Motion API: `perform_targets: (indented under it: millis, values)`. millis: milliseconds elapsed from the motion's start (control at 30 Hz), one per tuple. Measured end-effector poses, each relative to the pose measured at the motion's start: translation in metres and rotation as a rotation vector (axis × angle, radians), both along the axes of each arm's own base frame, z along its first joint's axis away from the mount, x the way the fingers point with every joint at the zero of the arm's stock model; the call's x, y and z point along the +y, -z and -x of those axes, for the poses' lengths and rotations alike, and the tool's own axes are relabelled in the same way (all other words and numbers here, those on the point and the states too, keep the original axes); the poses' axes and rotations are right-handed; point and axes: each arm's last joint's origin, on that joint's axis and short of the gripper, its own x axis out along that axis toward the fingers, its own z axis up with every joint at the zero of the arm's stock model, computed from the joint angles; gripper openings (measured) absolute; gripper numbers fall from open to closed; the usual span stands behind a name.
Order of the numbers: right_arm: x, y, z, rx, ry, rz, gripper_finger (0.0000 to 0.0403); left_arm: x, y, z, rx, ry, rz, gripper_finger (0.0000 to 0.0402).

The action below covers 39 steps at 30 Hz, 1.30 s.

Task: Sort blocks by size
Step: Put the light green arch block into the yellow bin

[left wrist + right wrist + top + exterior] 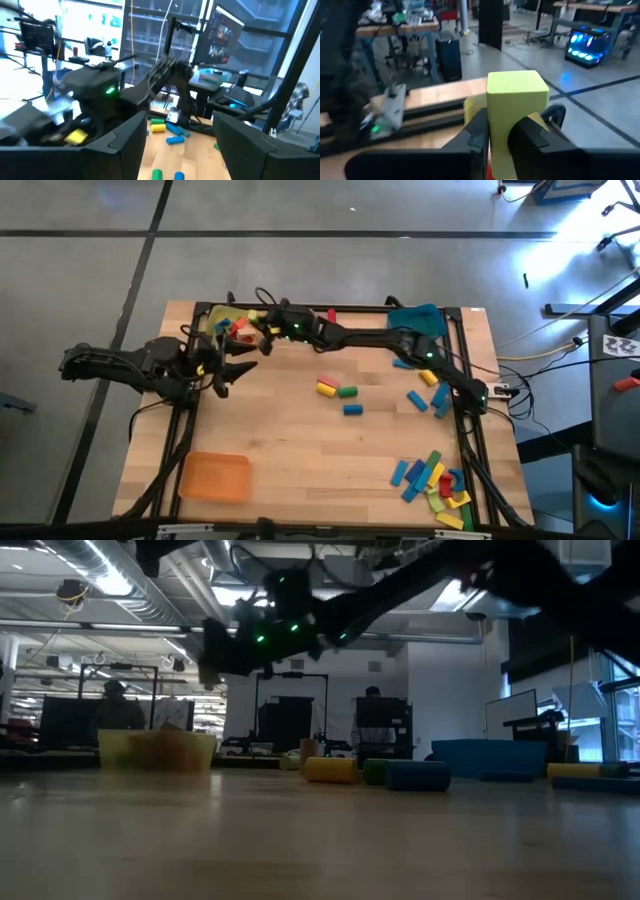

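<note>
One yellow block [512,115], clamped in right end effector [502,137]

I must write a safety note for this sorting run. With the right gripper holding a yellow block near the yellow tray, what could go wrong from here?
1. The right gripper pinches only the lower part of the tall yellow block; it might tip or slip out.
2. The yellow tray already holds blocks, so a dropped block could bounce out.
3. The left gripper waits open close to the tray; the arms could collide.
</note>
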Motion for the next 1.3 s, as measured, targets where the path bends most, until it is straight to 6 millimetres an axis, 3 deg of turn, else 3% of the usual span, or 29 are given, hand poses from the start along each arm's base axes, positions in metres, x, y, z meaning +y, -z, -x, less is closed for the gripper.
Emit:
perform_targets:
  millis: [300, 400, 767, 1033, 1133, 1300]
  values:
    - [-0.02, 0.028, -0.033, -0.078, 0.015, 0.018, 0.0057, 0.0, 0.001, 0.0, 0.004, 0.004, 0.004, 0.0211]
    - [-0.024, 0.041, -0.033, -0.086, 0.044, 0.02, 0.0057, 0.0, 0.001, -0.001, 0.008, 0.003, 0.003, 0.0211]
    - [-0.04, 0.042, -0.028, -0.093, 0.093, 0.012, 0.0058, -0.001, 0.003, -0.003, 0.031, 0.004, 0.002, 0.0211]
    - [-0.041, 0.054, -0.03, -0.125, 0.099, -0.026, 0.0061, -0.001, 0.005, -0.004, 0.051, 0.004, -0.004, 0.0211]
    - [-0.041, 0.054, -0.03, -0.133, 0.093, -0.044, 0.0083, -0.001, 0.005, -0.004, 0.051, 0.004, -0.004, 0.0211]
    - [-0.04, 0.053, -0.03, -0.127, 0.061, -0.051, 0.0153, -0.001, 0.005, -0.004, 0.051, 0.004, -0.007, 0.0211]
